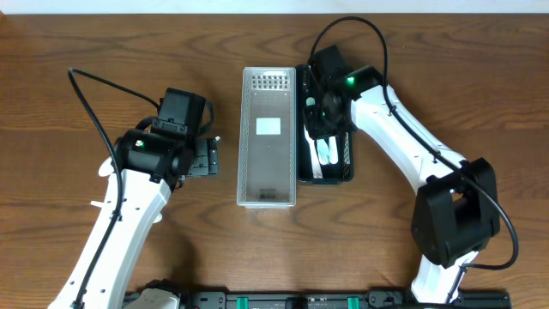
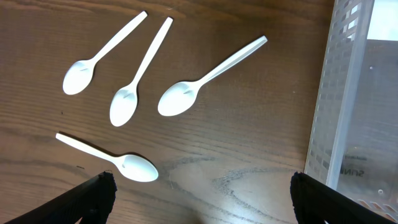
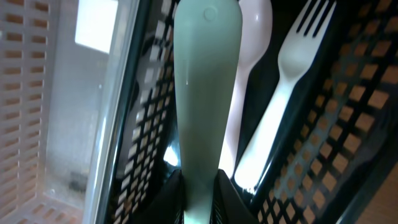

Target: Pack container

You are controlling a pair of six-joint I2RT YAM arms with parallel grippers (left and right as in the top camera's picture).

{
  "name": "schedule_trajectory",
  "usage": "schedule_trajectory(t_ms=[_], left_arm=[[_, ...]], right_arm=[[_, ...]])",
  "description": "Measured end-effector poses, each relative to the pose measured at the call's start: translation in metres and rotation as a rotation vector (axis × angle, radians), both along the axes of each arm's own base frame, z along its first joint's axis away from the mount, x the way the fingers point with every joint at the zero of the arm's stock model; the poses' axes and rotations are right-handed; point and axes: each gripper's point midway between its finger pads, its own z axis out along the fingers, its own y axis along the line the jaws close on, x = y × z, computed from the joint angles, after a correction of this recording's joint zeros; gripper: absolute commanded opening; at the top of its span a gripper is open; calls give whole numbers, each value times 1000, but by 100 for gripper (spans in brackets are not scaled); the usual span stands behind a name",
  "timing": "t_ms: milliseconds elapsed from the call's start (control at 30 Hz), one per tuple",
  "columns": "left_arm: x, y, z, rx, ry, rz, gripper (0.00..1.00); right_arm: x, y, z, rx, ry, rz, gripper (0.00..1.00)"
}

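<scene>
Your R hand (image 3: 199, 190) clamps a pale flat plastic utensil (image 3: 205, 93) lengthwise over the black mesh tray (image 3: 323, 143), prob. so it drops in flat. L hand (image 2: 200, 198) is wide open and empty above the white plastic spoons (image 2: 180, 99).

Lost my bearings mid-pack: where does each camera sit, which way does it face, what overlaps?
Overhead: above the table, looking down on clear basket, black basket, left arm, right arm.
Left wrist: on the left arm, facing down at four spoons; open left pincer's tips at bottom corners.
Right wrist: facing down into the black basket; right pincer shut on a pale green utensil.
Shared: the clear basket shows in all three.
</scene>
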Motion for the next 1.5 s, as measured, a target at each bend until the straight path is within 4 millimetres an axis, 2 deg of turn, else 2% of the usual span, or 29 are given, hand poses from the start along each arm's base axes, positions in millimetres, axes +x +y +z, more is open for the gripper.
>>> schedule_trajectory(t_ms=[67, 167, 367, 500, 600, 667, 733, 767, 800, 933, 1000, 1100, 1167, 1367, 1500], left_arm=[[0, 0, 0, 0, 0, 0, 92], [0, 0, 0, 1, 1, -4, 92], [-1, 0, 0, 13, 9, -32, 92], [-4, 1, -1, 19, 23, -39, 92], [-8, 2, -3, 31, 45, -63, 92], [-14, 4, -4, 54, 80, -110, 93], [-18, 8, -1, 70, 106, -149, 92], [-15, 10, 4, 67, 100, -158, 98], [-9, 11, 12, 51, 80, -178, 98], [15, 16, 49, -75, -30, -272, 99], [21, 23, 53, -99, -48, -312, 99], [29, 31, 36, -131, 5, -363, 99], [36, 35, 12, -155, 80, -396, 98], [52, 34, -64, -226, 282, -467, 98], [58, 35, -100, -251, 359, -474, 98]], right_arm=[[3, 1, 1, 7, -13, -5, 29], [8, 3, 2, 14, -33, 1, 39], [16, 1, 4, 18, -65, 19, 39], [30, -16, 5, 0, -95, -23, 39], [44, -44, 7, -46, -122, -87, 41], [56, -68, 12, -82, -148, -145, 52], [70, -100, 26, -112, -192, -208, 61], [76, -116, 34, -121, -213, -240, 62], [80, -131, 42, -127, -233, -273, 63], [76, -197, 73, -156, -257, -415, 63], [68, -223, 78, -168, -240, -470, 63], [61, -247, 76, -181, -215, -522, 63], [61, -255, 76, -183, -217, -541, 63], [64, -262, 78, -182, -235, -547, 63], [65, -262, 78, -184, -236, -540, 63]])
